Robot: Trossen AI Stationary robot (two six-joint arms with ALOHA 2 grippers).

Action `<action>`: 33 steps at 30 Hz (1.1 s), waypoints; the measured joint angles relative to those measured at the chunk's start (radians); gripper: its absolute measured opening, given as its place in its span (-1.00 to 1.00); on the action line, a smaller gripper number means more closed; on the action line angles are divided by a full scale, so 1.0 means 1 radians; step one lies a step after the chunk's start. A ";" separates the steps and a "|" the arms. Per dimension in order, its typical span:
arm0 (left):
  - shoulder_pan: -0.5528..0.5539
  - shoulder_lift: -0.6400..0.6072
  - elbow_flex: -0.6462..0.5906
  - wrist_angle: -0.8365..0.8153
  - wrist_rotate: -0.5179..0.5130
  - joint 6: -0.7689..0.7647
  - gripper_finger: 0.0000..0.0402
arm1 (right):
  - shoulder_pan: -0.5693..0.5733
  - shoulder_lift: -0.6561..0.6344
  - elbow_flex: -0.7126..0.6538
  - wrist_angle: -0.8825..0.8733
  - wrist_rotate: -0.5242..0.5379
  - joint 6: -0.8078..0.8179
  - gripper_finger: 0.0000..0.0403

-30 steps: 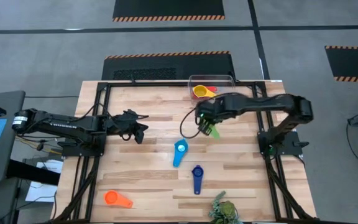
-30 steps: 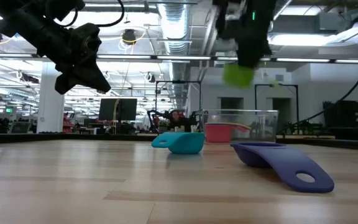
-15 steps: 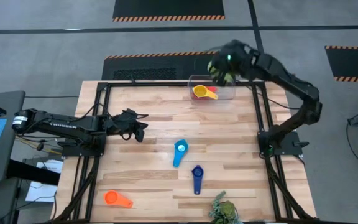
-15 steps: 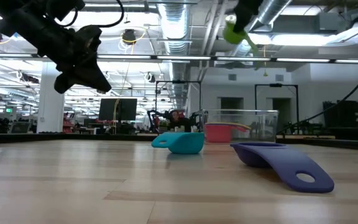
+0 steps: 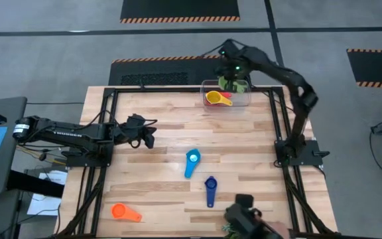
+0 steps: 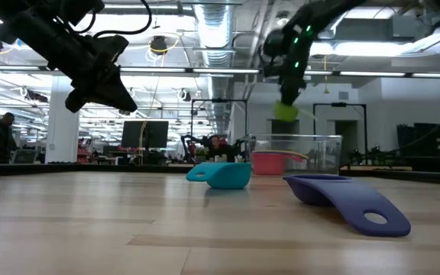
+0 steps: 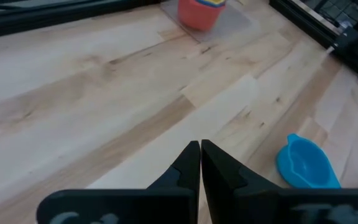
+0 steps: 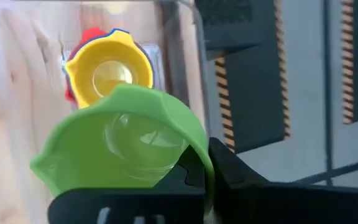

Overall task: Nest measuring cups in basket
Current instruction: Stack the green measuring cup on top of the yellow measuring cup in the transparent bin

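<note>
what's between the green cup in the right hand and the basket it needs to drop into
Nothing visible. The right hand holds the green cup in the air above the clear basket, whose top is open. Inside sits only the yellow cup, nested on a blue and a red one, which the green cup should nest with.

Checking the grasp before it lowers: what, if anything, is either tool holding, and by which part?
The right tool holds the green measuring cup by its rim, above the basket. The left tool is shut and holds nothing.
</note>
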 joint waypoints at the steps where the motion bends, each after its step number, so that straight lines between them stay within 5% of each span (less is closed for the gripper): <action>1: 0.000 0.000 0.000 0.000 -0.005 0.000 -1.00 | 0.003 0.024 0.000 0.007 -0.015 -0.010 -0.96; 19: 0.000 0.000 0.000 -0.001 -0.023 -0.024 -1.00 | 0.086 0.148 0.000 0.127 -0.033 -0.147 -0.96; 33: 0.000 0.000 0.000 -0.001 -0.019 -0.026 -1.00 | 0.096 0.148 0.000 0.136 -0.033 -0.131 -0.70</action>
